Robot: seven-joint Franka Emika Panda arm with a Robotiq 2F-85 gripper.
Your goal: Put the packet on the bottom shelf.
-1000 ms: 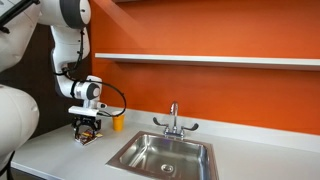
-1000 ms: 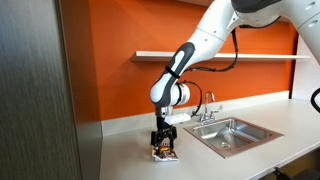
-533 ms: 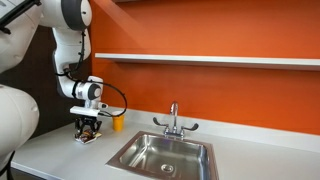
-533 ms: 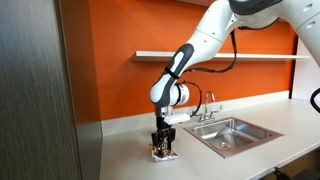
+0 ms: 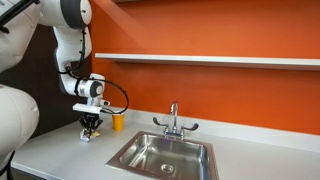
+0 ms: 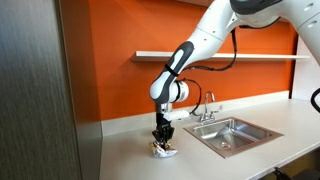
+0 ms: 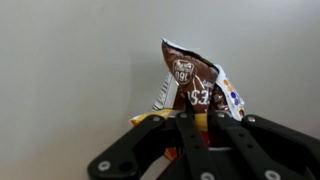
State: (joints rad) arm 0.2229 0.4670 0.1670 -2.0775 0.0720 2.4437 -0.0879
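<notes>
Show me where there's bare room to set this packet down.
The lower shelf looks bare along its visible length. The counter is open either side of the sink. Tight only near the cup, beside the gripper holding the packet.

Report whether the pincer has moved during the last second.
Yes. The pincer, shut on the packet, has edged toward the orange cup.

Pale countertop (image 5: 60,150) w/ inset steel sink (image 5: 165,155), faucet (image 5: 174,120), yellow cup (image 5: 117,122) near wall.
</notes>
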